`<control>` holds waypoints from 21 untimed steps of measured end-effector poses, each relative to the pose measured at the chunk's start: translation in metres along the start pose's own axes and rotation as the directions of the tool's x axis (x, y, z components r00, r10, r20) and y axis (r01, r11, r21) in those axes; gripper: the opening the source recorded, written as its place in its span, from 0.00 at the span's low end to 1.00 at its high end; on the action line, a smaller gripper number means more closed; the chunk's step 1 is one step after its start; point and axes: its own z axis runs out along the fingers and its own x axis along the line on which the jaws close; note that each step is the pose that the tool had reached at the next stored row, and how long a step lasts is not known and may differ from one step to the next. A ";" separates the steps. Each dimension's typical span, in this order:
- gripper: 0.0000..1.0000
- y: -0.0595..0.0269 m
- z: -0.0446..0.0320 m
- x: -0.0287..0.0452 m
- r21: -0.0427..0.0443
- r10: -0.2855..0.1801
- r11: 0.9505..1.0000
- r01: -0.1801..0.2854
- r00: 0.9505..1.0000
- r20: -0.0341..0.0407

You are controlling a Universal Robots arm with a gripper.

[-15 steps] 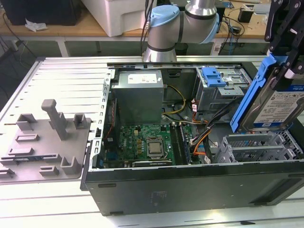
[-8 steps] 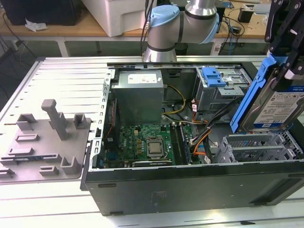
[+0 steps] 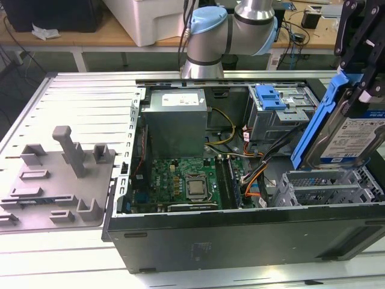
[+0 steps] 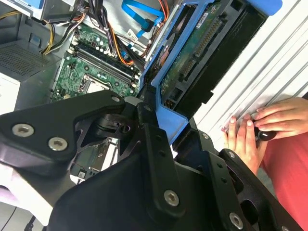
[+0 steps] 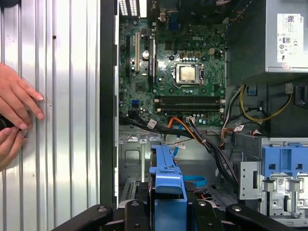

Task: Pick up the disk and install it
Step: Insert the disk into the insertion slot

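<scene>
The disk (image 3: 354,135) is a silver drive with a white-and-blue label in a blue plastic bracket (image 3: 319,120). It hangs tilted on edge above the open computer case's corner at the exterior view's right. My black gripper (image 3: 365,90) is shut on it from above. In the second wrist view the disk's green circuit-board underside (image 4: 192,57) faces the camera, clamped between the dark fingers (image 4: 154,139). The first wrist view has the bracket's blue edge (image 5: 168,192) held between the fingers (image 5: 134,211), over the case floor near the cables.
Below the disk lies a grey perforated drive bay (image 3: 325,186). A grey drive cage with a blue latch (image 3: 274,99), the power-supply box (image 3: 177,120) and the motherboard (image 3: 186,183) are also in the case. A grey fixture plate (image 3: 60,180) lies at the exterior view's left. A person's hands (image 5: 14,115) rest on the ribbed table beside the case.
</scene>
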 end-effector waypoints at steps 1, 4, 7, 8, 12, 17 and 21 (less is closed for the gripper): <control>0.37 0.0000 0.0002 0.0000 0.000 0.001 1.000 -0.001 1.000 0.000; 0.37 0.0000 0.0015 0.0000 0.000 0.003 1.000 -0.003 1.000 0.000; 0.37 0.0000 0.0030 0.0001 0.000 0.003 1.000 -0.003 1.000 0.000; 0.37 0.0000 0.0034 0.0001 0.000 0.003 1.000 -0.003 1.000 0.000; 0.37 0.0000 0.0056 0.0001 0.000 0.003 1.000 -0.003 1.000 0.000; 0.37 0.0000 0.0072 0.0001 0.000 0.003 1.000 -0.003 1.000 0.000; 0.37 0.0000 0.0086 0.0001 0.001 0.003 1.000 -0.003 1.000 0.000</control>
